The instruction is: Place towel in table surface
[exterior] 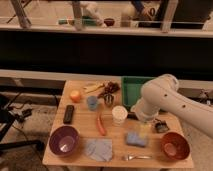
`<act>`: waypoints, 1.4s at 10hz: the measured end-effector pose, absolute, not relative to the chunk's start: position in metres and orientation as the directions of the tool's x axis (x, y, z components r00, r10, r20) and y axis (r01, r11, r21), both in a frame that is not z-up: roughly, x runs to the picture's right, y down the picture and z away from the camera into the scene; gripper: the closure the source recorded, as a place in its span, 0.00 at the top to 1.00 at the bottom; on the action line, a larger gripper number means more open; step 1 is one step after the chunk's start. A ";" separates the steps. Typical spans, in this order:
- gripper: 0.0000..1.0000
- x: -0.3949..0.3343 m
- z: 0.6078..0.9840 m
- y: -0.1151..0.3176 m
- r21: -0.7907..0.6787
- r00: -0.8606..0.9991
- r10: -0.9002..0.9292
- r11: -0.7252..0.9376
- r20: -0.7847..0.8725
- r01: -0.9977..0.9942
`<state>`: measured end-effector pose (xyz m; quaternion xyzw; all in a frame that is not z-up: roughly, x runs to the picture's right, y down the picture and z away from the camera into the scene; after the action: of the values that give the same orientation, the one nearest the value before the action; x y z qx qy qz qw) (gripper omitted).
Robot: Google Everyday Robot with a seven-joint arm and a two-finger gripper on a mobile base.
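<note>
Pale grey-blue towel [98,149], light brown wooden tabletop [82,125], purple bowl [63,140], green tray [132,90], reddish-brown bowl [175,146], blue sponge [136,139], white arm [160,97]

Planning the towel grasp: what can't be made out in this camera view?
Camera view:
Gripper, above the blue sponge block: mostly masked by the white arm.
Green rectangular tray: right part behind the arm.
Small dark object right of the gripper: too blurred to identify.
</note>
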<state>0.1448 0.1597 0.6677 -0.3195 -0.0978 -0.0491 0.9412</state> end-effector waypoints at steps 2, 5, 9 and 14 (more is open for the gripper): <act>0.80 0.127 0.666 0.175 -0.570 0.956 -0.034 0.796 0.293 0.203; 0.80 0.104 0.674 0.195 -0.530 0.927 -0.078 0.802 0.366 0.277; 0.80 0.105 0.674 0.195 -0.530 0.928 -0.078 0.802 0.365 0.276; 0.80 0.092 0.655 0.240 -0.508 0.915 -0.166 0.789 0.367 0.347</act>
<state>0.0918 0.2400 0.6546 -0.2946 -0.1533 -0.1375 0.9332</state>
